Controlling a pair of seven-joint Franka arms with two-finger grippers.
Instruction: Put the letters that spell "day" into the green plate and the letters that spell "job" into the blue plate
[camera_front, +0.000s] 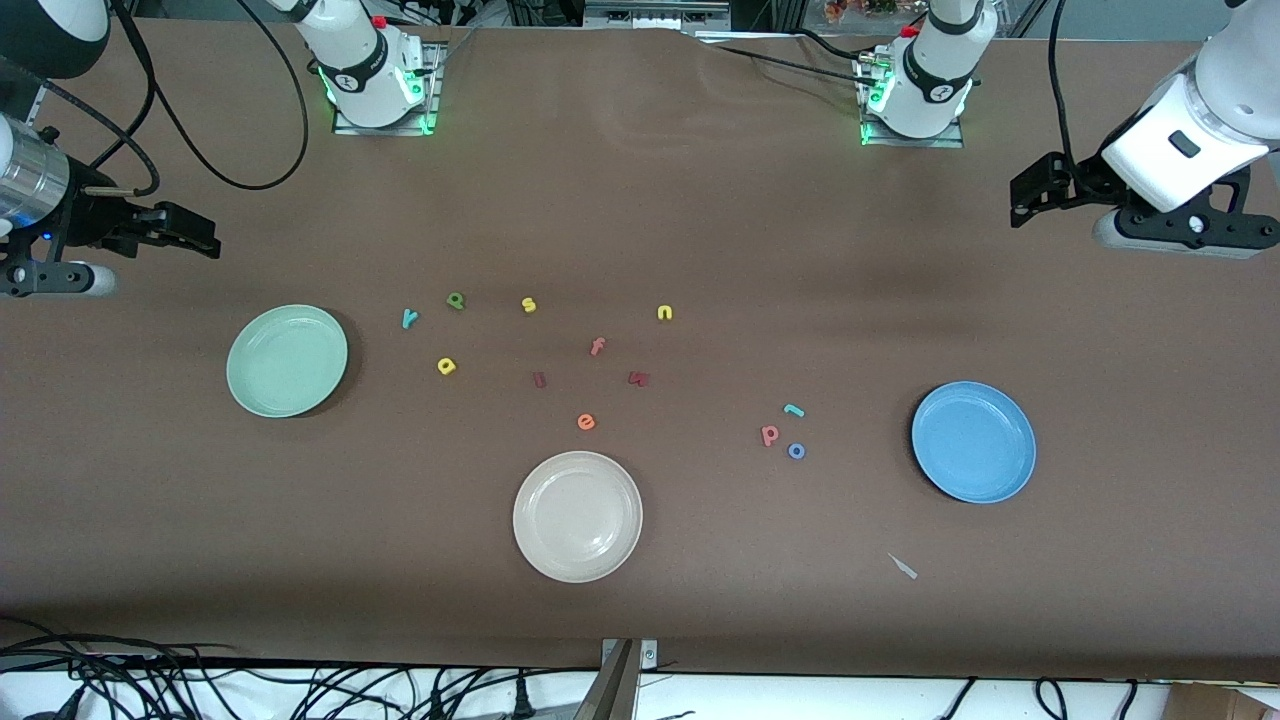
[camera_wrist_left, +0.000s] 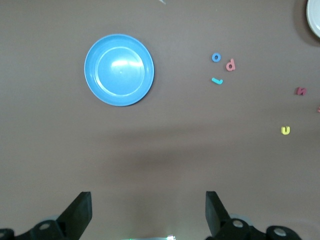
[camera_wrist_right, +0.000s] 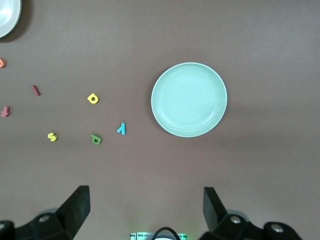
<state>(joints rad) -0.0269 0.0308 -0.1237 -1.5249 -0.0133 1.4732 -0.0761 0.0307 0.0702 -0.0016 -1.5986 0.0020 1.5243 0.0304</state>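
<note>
left gripper (camera_wrist_left: 148, 212) wide apart, empty, above bare table | right gripper (camera_wrist_right: 146, 210) likewise | plates, letters untouched

1. White plate (camera_wrist_left: 315, 17): cut off by the left wrist view's edge; only a sliver shows.
2. White plate, right wrist view: likewise cut at the corner.
3. Orange letter (camera_wrist_right: 1, 63): half cropped, unreadable.

Even overhead light, sharp frames

Soft arm shadows band the brown matte table (camera_front: 640, 600); faint glare spots sit on the round medium-blue plate (camera_wrist_left: 119, 69) and the round cream-white plate (camera_front: 577, 516).
</note>
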